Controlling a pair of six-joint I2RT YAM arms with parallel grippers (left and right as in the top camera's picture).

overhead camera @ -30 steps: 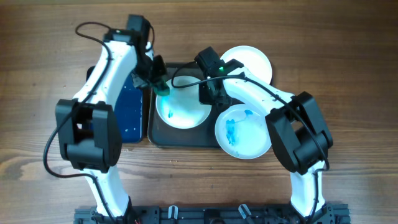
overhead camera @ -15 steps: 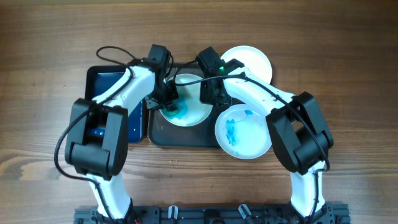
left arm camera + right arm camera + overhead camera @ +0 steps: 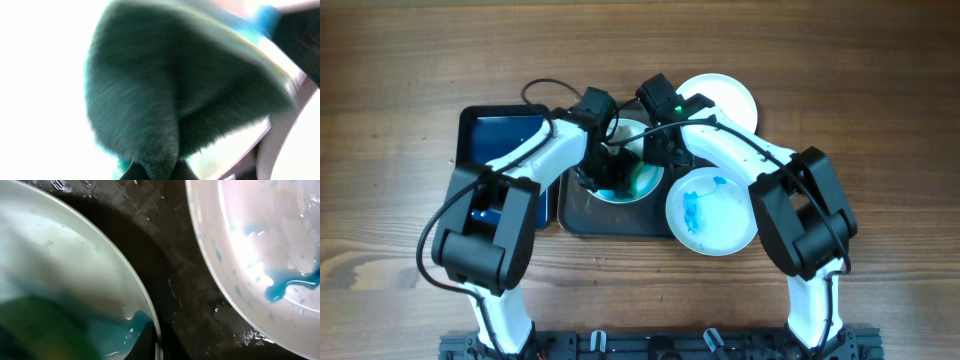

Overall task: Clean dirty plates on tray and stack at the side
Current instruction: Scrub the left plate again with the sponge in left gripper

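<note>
Green fibrous sponge (image 3: 165,90), pinched by left end effector (image 3: 603,172), scrubs smeared round white plate (image 3: 60,260); right end effector (image 3: 156,346) clamps 3-o'clock rim steady.

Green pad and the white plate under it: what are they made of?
The green pad: soft fibrous sponge or scouring cloth, matte, fine fuzzy hairs showing. The plate: glossy, smooth, perhaps ceramic or hard plastic; liquid beads and shines on it.

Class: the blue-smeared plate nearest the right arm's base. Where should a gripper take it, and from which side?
Likely the rim of the plate at its near edge, from the robot's side: it lies face up, too wide to span, with the tray at its left.
</note>
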